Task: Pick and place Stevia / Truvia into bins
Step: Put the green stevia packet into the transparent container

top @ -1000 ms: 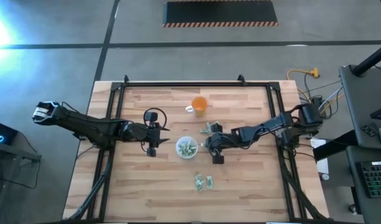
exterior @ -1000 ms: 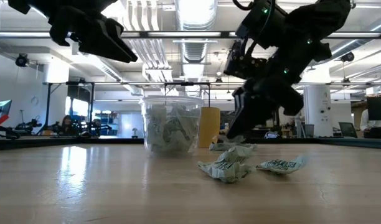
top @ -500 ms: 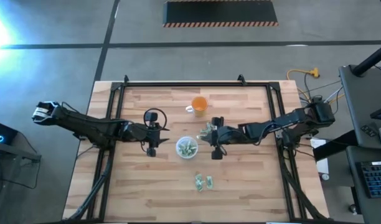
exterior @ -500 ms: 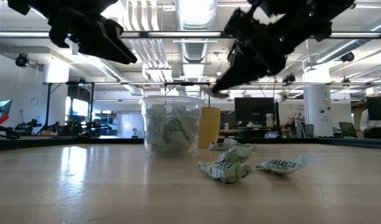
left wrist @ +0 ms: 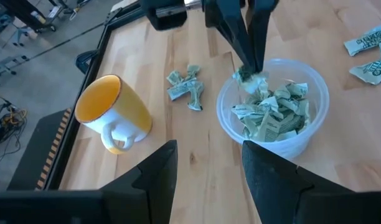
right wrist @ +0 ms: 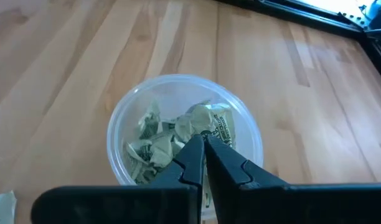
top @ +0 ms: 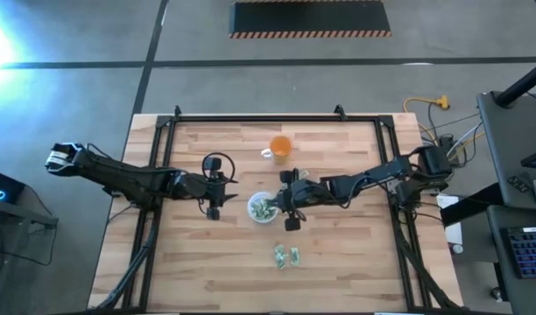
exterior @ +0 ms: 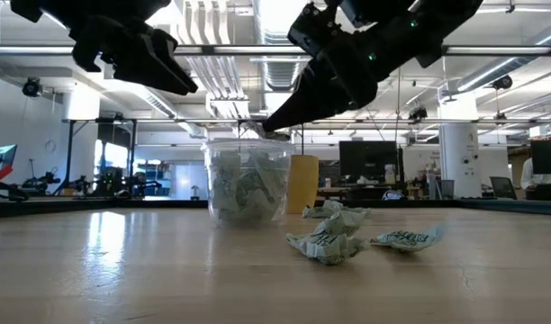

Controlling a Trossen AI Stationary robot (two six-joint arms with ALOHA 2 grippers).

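Observation:
The clear round cup (top: 250, 208) stands on the table, partly filled with crumpled green-white sachets (right wrist: 150, 149). My right gripper (right wrist: 203, 142) hovers over the cup (right wrist: 112, 134), shut on one sachet; the left wrist view shows it (left wrist: 251, 65) at the cup's rim (left wrist: 225, 102). My left gripper (top: 221, 198) waits open in the air to the left of the cup. Two loose sachets (top: 286, 255) lie flat near the table's near side. One more sachet (left wrist: 185, 87) lies between the cup and the orange mug. My right gripper pinches a crumpled sachet (right wrist: 214, 124) between its two fingertips (left wrist: 245, 53). The fingers come slanting down from the table's right side. The sachet is lifted clear of the table and hangs at the fingertips just above the sachets in the cup; whether it touches them I cannot tell.
An orange mug (top: 280, 147) with a white handle (left wrist: 119, 134) stands toward the far side of the cup. A black frame (top: 250, 118) runs along the table's edges. Bare wood lies left of the cup and along the near edge.
My right gripper has risen from the table beside the sachets to the right of the cup and moved left, until it stands over the cup. It has carried one sachet with it. My left arm has kept still.

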